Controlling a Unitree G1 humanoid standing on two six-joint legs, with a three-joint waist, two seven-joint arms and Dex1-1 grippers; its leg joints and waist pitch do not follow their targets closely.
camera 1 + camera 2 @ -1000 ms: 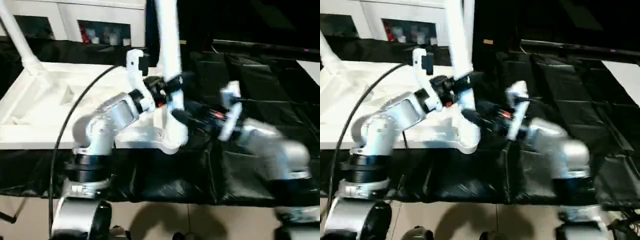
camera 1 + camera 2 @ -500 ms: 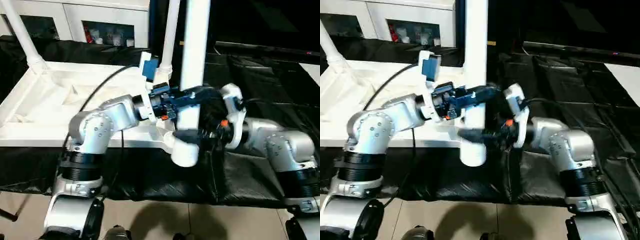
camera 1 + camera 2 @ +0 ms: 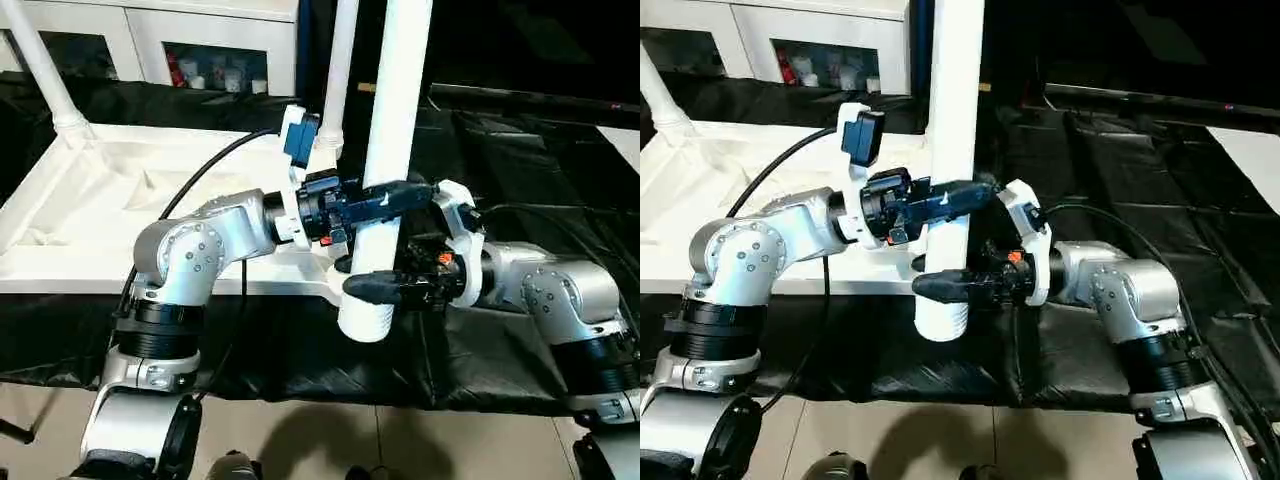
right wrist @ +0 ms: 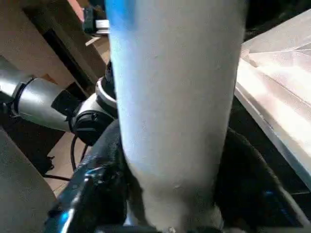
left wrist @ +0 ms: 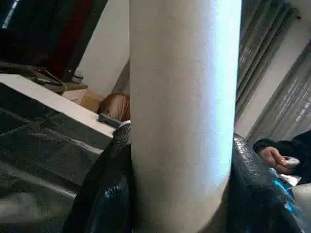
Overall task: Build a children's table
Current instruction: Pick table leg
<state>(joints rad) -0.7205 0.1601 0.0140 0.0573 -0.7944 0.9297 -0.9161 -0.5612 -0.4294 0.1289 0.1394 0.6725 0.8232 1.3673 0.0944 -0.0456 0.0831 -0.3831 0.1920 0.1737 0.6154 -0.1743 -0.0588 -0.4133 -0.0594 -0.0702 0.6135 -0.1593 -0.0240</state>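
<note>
The held leg [image 3: 395, 150] runs off the top edge.

both silver forearms bend inward and meet at centre. the left pincer [image 3: 385, 200] reaches in from the left, level, its black fingers [image 5: 104, 194] closed around an upright white leg [image 3: 390, 150]. the right pincer [image 3: 375, 288] reaches in from the right, lower and nearer, its fingers [image 4: 97, 189] clasping the same leg just above its bottom end.
</note>
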